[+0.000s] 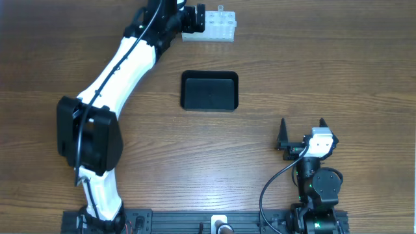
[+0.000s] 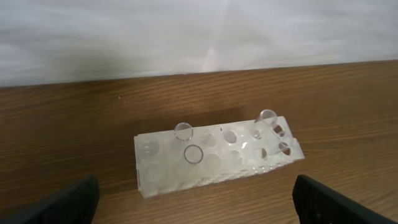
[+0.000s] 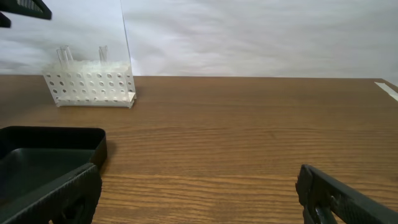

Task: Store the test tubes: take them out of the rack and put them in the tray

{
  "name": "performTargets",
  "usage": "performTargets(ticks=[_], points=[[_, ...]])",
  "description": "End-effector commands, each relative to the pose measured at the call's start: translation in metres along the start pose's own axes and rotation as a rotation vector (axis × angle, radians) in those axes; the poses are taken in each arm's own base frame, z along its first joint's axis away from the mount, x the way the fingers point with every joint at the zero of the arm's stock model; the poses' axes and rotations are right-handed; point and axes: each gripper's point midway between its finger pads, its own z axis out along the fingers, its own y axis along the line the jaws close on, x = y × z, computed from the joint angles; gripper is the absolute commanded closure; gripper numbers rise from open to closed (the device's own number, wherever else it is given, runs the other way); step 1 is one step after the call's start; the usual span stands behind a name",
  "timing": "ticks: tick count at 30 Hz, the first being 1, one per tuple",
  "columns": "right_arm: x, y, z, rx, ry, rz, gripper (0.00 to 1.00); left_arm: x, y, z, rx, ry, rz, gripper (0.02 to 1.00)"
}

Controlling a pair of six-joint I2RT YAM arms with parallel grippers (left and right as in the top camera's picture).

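The clear perforated rack (image 1: 212,30) stands at the table's far edge, also seen as the rack (image 2: 214,158) and the rack (image 3: 90,87). Three glass test tubes stand upright in it: one tube (image 2: 183,131), a second tube (image 2: 193,154) beside it, and a third tube (image 2: 267,117) near the other end. My left gripper (image 1: 197,18) hovers open just above and beside the rack, its fingers (image 2: 65,202) spread wide with nothing held. The black tray (image 1: 209,91) lies in the middle with nothing in it. My right gripper (image 1: 303,128) is open near its base, holding nothing.
A pale wall (image 2: 199,37) rises right behind the rack. Bare wooden tabletop (image 1: 325,65) stretches right of the tray and rack. From the right wrist, the tray's near corner (image 3: 93,140) lies ahead, with the left arm's gripper (image 3: 25,7) above the rack.
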Motion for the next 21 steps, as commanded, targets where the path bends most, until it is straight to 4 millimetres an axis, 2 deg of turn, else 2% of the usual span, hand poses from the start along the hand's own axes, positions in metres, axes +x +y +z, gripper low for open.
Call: performTargets(ticks=[1, 6, 21], points=[[0.001, -0.001, 0.000, 0.001, -0.001, -0.004, 0.007, 0.007, 0.000, 0.019, -0.009, 0.017, -0.010, 0.034], [0.001, -0.001, 0.000, 0.001, -0.001, -0.004, 0.009, 0.017, 0.001, 0.034, -0.008, 0.025, -0.005, 0.053], [0.001, -0.001, 0.000, 0.001, -0.001, -0.004, 0.007, 0.014, -0.007, 0.073, 0.033, 0.003, 0.025, 0.082]])
